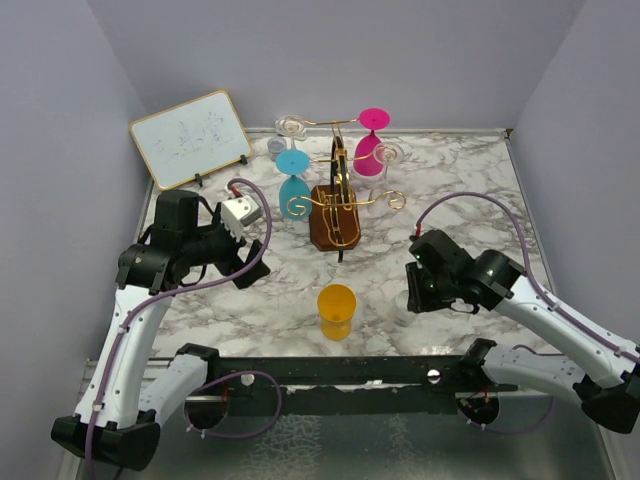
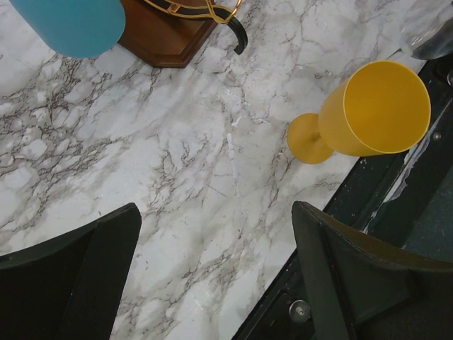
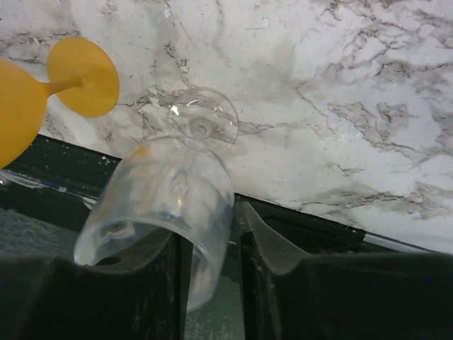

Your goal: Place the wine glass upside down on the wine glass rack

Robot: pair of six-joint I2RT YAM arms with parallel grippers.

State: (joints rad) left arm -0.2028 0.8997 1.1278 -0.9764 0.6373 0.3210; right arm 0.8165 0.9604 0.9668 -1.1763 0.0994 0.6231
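My right claw (image 3: 210,244) is still closing on the clear wine glass (image 3: 166,188) wall. I should lift slowly, miss the yellow glass (image 3: 78,74) beside my claw, then flip it for the rack (image 1: 335,215) ahead.

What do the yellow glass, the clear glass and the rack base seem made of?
Yellow glass: opaque, even colour, dull sheen, probably plastic. Clear glass: see-through with glints, glass or clear plastic, cannot tell. Rack base: dark brown, smooth, looks like varnished wood.
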